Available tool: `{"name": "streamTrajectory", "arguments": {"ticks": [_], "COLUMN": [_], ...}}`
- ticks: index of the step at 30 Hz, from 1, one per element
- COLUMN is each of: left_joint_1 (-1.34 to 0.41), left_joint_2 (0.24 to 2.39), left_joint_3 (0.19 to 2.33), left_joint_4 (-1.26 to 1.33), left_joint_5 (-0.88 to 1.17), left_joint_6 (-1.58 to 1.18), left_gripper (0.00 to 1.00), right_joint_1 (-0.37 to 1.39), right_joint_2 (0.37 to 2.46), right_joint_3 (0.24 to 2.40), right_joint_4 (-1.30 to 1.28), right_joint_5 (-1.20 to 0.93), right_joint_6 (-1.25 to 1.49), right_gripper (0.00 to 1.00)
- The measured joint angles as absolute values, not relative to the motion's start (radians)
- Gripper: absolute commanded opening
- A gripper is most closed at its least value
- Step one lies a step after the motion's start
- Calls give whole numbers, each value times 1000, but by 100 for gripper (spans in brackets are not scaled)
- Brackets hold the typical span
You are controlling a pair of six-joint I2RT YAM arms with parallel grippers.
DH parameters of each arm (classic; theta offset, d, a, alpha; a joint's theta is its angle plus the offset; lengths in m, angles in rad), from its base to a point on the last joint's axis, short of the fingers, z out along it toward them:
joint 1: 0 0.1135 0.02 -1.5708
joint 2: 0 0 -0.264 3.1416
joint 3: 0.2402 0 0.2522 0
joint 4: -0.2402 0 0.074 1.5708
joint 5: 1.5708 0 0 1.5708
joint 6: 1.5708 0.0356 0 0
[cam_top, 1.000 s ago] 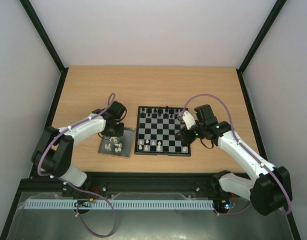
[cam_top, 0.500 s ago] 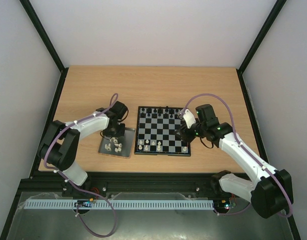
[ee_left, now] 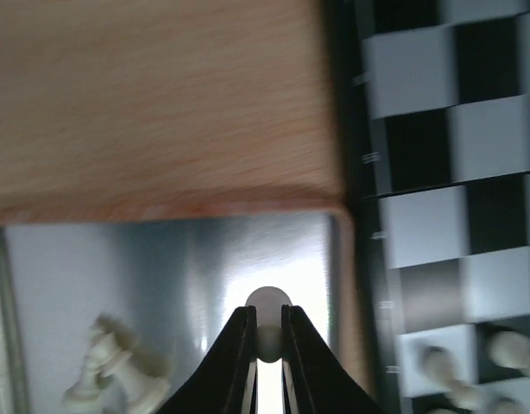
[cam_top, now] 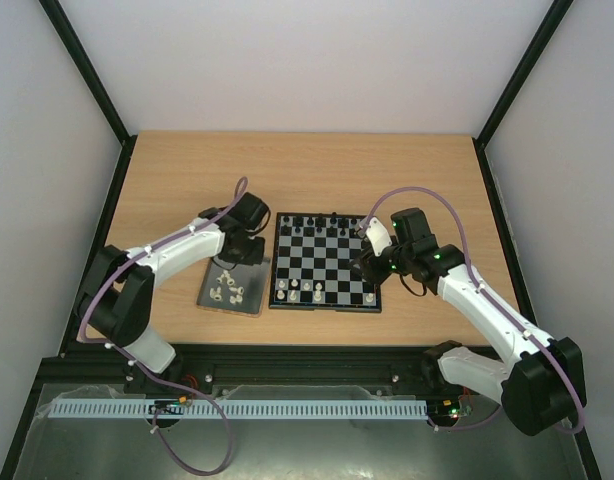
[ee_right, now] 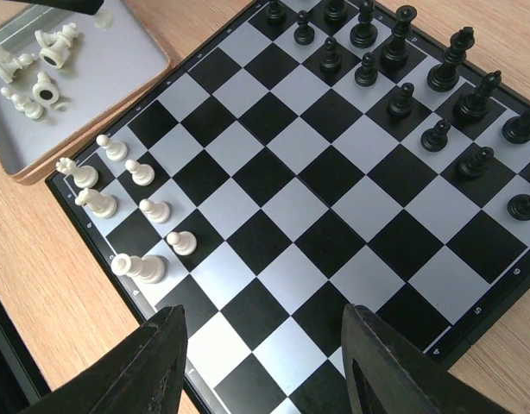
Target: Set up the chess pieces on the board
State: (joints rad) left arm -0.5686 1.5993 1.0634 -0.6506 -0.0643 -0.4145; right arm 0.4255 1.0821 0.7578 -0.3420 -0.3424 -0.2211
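Pinching a small white piece (ee_left: 269,302) just under its round head, the left end effector (ee_left: 265,321) has its fingers drawn narrow onto it. It is over the far right corner of the tray (ee_left: 118,267), just beside the left rim of the board (ee_left: 420,164). Whether the piece is clear of the tray floor I cannot tell. Loose pieces (ee_right: 28,65) lie toward the tray's near edge, some tipped over. The tray sits on the counter (cam_top: 317,170) just left of the board, and both are closer to the counter's near edge than its far one. A handful of standing white pieces (ee_right: 140,207) form two short rows at the board's near left corner. The black pieces (ee_right: 403,78) stand along the board's far edge. The right end effector (ee_right: 263,315) hangs over the board's right side, fingers partly apart, with nothing between them.
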Motion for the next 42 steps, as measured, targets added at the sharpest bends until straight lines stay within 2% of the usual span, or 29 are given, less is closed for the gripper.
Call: {"name": "streamTrajectory", "arguments": {"ticks": [8, 19, 21, 24, 30, 35, 42], "left_joint_1": [-717, -826, -833, -838, -839, -813, -673], "left_joint_2": [1633, 1861, 1888, 1914, 1918, 1836, 1518], "left_joint_3": [1246, 1353, 1361, 1369, 1388, 1360, 1147], "left_joint_4": [-664, -665, -664, -665, -672, -675, -620], "left_joint_5": [-33, -6, -3, 1, -11, -36, -80], "left_joint_6": [-414, -408, -408, -406, -397, -385, -378], "left_gripper": [3, 3, 6, 19, 27, 33, 39], "right_joint_1": [426, 426, 426, 426, 426, 427, 517], "right_joint_2": [1082, 1078, 1078, 1078, 1081, 1136, 1323], "right_joint_3": [757, 754, 753, 750, 748, 771, 920], "right_joint_4": [-335, -331, -331, -330, -331, -345, -386], "right_joint_5": [-322, -305, -305, -305, -313, -339, -296], "right_joint_6": [-221, -222, -224, -224, -244, -271, -311], "right_gripper": [51, 51, 51, 52, 53, 52, 53]}}
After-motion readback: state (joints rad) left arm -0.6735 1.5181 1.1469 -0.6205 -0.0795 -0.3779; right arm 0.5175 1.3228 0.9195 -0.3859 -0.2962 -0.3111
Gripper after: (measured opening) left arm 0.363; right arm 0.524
